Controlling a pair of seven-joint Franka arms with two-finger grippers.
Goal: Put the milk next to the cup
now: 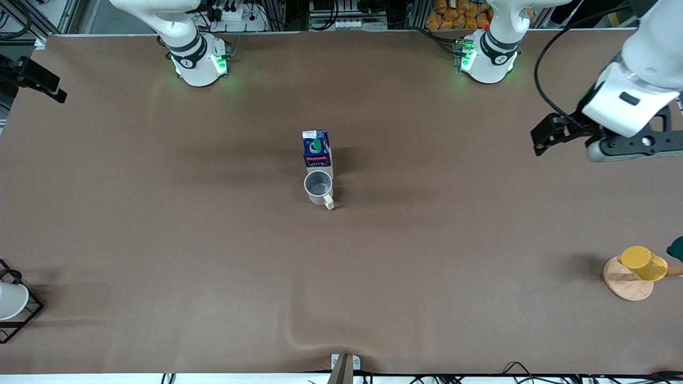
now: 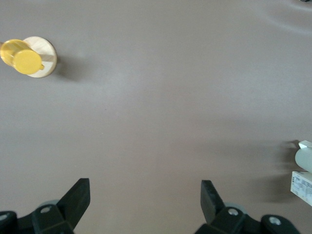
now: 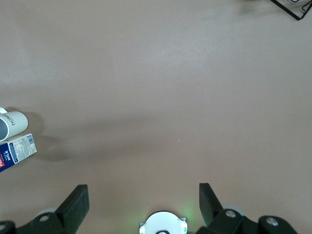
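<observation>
The milk [image 1: 316,151], a dark blue carton with a green cap, stands upright mid-table. The cup [image 1: 319,188], an off-white mug with a grey inside, stands right beside it, nearer to the front camera, handle toward that camera. My left gripper [image 1: 540,140] is open and empty, up over bare table toward the left arm's end; its wrist view [image 2: 145,195] shows the cup [image 2: 304,157] and milk [image 2: 302,187] at the edge. My right gripper [image 3: 144,200] is open and empty up over bare table toward the right arm's end; the cup [image 3: 12,124] and milk [image 3: 17,151] show at the edge.
A yellow plastic cup [image 1: 644,263] hangs on a wooden stand with a round base near the left arm's end. A white cup in a black wire frame [image 1: 10,301] stands at the right arm's end. A fold in the brown cloth [image 1: 320,336] lies near the front edge.
</observation>
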